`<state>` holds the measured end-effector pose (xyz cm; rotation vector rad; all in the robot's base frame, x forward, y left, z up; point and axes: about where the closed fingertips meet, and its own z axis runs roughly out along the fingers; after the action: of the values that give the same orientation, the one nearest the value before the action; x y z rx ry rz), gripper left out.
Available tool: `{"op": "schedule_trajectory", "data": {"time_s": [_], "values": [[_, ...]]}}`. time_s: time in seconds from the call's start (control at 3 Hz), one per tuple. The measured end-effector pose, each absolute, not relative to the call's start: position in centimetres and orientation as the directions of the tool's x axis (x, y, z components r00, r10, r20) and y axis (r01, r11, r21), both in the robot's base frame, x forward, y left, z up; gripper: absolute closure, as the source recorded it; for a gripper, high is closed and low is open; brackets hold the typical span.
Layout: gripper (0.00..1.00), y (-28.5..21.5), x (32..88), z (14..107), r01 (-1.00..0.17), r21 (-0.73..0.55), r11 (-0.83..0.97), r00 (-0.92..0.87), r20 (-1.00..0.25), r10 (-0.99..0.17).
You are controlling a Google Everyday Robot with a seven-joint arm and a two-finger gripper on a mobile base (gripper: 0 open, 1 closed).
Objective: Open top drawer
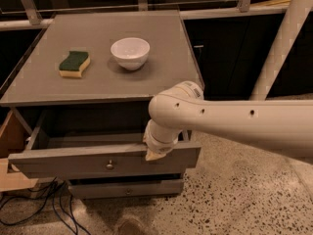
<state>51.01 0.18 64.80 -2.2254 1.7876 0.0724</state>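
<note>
1. Camera view looks down on the top drawer (73,163), which stands partly out of the grey cabinet (98,89). Its flat front is forward of the cabinet's top edge, with a dark gap open behind it.
2. A small round knob (110,165) sits at the centre of the drawer front.
3. At the drawer's left end the room is tight. A pale wooden piece (12,136) lies just beside that corner, and dark cables (49,204) trail on the floor below it.
4. Beyond the drawer's right end and in front of it, speckled floor (234,195) lies open.
5. Below the drawer, a narrower lower drawer (127,189) sits further back.
6. Above the drawer, on the cabinet top, a green-and-yellow sponge (74,63) and a white bowl (130,53) rest well back from the front edge.
7. The gripper (155,153) is at the drawer front's top edge, right of the knob and apart from it, with a tan tip on the rim. The wrist hides it, so I cannot tell whether it is apart or closed.
8. The white arm (234,124) reaches in from the right, nearly level above the drawer's right end. It bends at a rounded joint and drops to the rim.
9. A white post (286,38) slants upward, well beyond the drawer's right end.
</note>
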Motion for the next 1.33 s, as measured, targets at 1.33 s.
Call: {"op": "schedule_trajectory", "data": {"time_s": [1.33], "values": [[1.00,-1.0,48.3,65.6,-0.968,-0.191,-0.162,0.200,-0.200,-0.959]]}}
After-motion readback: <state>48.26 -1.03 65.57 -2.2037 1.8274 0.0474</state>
